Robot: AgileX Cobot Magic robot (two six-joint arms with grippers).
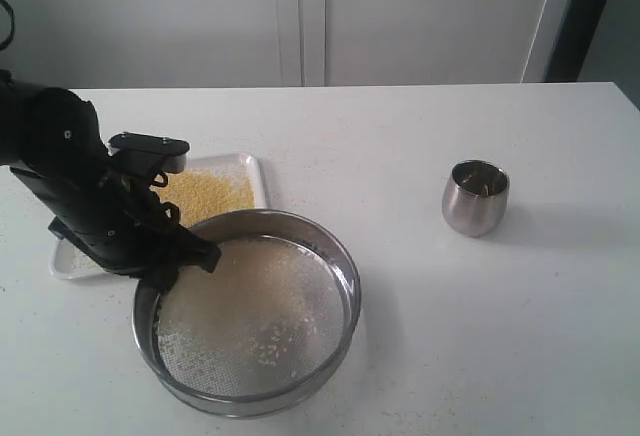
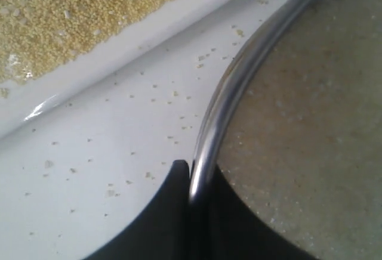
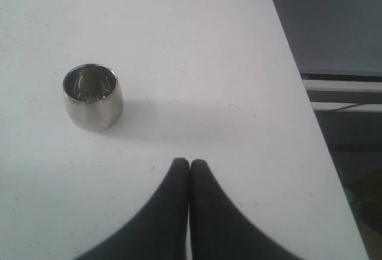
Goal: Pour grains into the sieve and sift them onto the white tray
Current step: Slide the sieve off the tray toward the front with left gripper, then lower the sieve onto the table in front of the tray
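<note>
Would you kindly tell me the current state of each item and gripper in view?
sieve: upright, rim clamped by the left gripper, pale grains on its mesh.
white tray: lying flat, spread with yellow grains.
steel cup: upright, standing apart, looks empty.
left gripper: jaws shut on the sieve rim.
right gripper: jaws shut, holding nothing.

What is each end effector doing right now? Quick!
The left end effector is closed on the sieve, pinching its rim.
The right end effector is closed and holds nothing.
</note>
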